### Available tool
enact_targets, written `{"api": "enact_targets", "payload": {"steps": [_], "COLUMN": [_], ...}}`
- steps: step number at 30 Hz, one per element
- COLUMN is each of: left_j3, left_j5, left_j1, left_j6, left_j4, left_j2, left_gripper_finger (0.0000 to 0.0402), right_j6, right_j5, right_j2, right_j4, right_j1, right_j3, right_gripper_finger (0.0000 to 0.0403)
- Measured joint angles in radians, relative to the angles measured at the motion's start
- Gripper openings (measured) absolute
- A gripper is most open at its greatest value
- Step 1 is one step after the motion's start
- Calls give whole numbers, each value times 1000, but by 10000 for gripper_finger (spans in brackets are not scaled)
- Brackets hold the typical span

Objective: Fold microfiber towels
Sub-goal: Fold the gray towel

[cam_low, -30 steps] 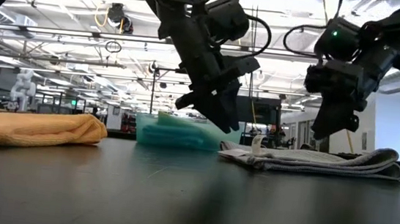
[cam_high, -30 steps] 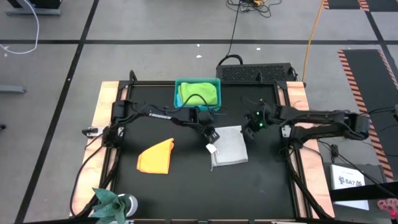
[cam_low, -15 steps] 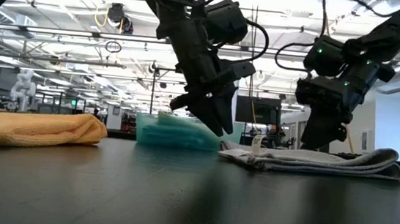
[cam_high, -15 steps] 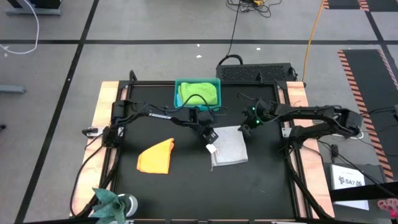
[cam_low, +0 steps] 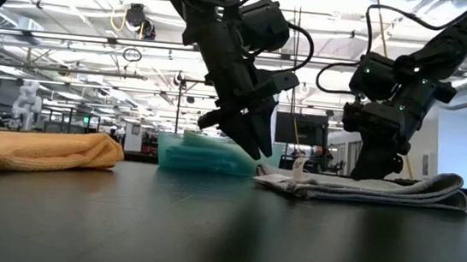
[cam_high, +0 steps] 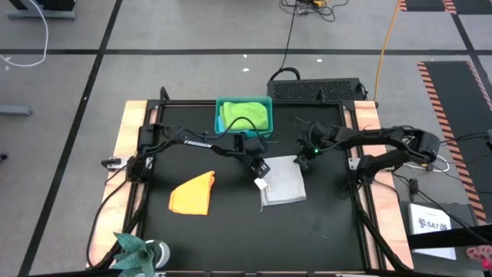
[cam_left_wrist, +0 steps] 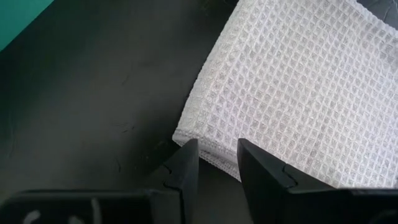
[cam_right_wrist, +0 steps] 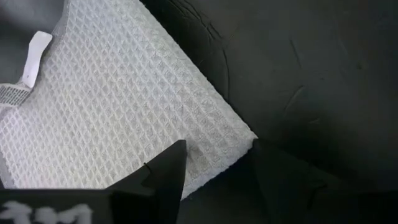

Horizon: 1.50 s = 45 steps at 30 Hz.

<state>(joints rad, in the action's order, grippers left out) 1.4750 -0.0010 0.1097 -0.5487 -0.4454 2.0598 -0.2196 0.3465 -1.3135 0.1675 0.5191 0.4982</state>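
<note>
Grey waffle towel [cam_high: 282,181], white tag [cam_right_wrist: 34,57]

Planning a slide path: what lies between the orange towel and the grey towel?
Only bare black tabletop separates orange towel and grey towel, per the high view.

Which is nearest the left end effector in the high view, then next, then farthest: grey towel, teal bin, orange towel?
From the left end effector:
1. Grey towel, directly beside it.
2. Teal bin, at the table's back.
3. Orange towel, off to the left.
</note>
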Motion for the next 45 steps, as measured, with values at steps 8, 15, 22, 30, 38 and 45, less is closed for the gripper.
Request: {"api": "enact_targets", "payload": {"steps": [8,15,22,30,38,45], "left_j3": [0,0,0,0,-14,-13], "left_j5": [0,-17,-20,31,26,19], "left_j1": [0,5,26,42,34,31], "left_j6": [2,14,10,-8,-11,-14], "left_j4": [-1,-48,7,22,27,70], "left_j2": [0,0,0,0,21,46], "left_gripper_finger": [113,113,113,113,113,113], "right_j6": [5,27,25,24,24,23], "right_j5": [-4,-2,-2,-2,-3,-4], "right_j2": [32,-13,-17,-16,-16,-16], "right_j4": [2,-4,-22,-22,-22,-23], "right_j1": [28,39,39,39,39,38], "right_j3": [-1,0,0,0,0,0], "right_gripper_finger": [180,180,180,180,180,180]}}
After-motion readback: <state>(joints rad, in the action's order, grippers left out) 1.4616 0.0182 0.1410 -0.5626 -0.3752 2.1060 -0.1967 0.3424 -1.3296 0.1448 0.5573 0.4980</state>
